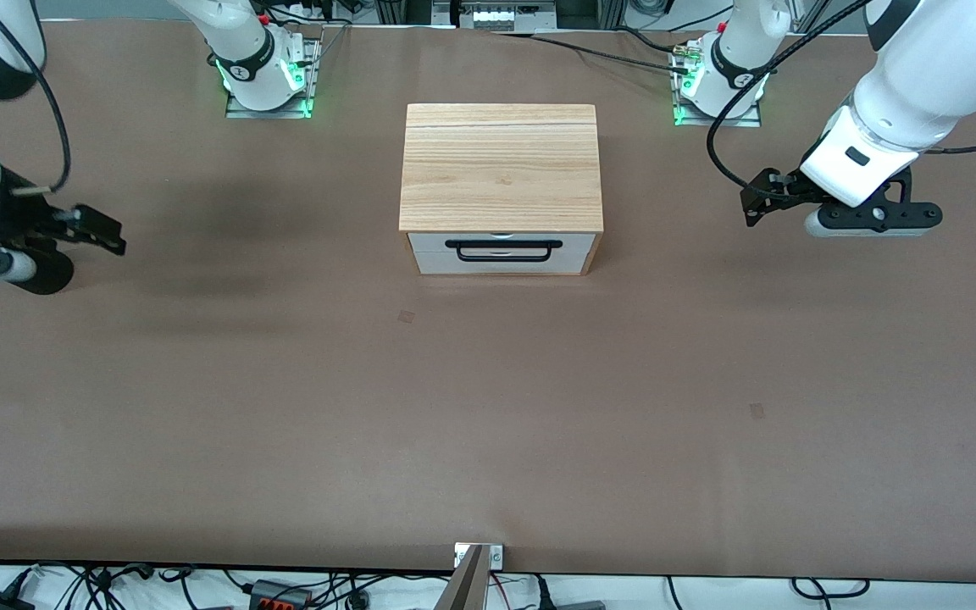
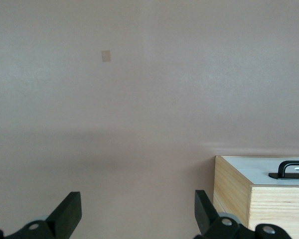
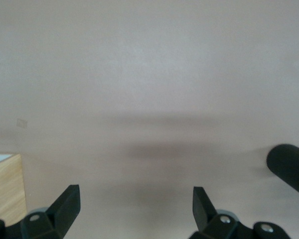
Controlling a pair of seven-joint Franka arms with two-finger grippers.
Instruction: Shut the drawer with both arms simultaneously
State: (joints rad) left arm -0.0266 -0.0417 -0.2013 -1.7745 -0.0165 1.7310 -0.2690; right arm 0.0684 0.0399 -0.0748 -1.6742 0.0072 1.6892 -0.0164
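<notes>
The oak-topped box [image 1: 501, 165] stands mid-table. Its drawer [image 1: 501, 254] has a white front panel that looks flush with the box, and a black wire handle [image 1: 503, 250]. My left gripper [image 1: 752, 206] is open and empty over bare table, beside the box toward the left arm's end, fingers pointing down. In the left wrist view my left gripper [image 2: 138, 214] is open, with the box [image 2: 239, 191] and handle [image 2: 291, 169] at the edge. My right gripper [image 1: 107, 233] is open and empty over bare table toward the right arm's end. The right wrist view shows my right gripper [image 3: 135, 206] open, with a box corner [image 3: 7, 186].
The brown table [image 1: 488, 407] carries small tape marks [image 1: 406, 316]. The arm bases [image 1: 268, 68] stand along the table edge farthest from the front camera. A black rounded part [image 3: 289, 167] shows at the edge of the right wrist view. Cables lie along the near edge.
</notes>
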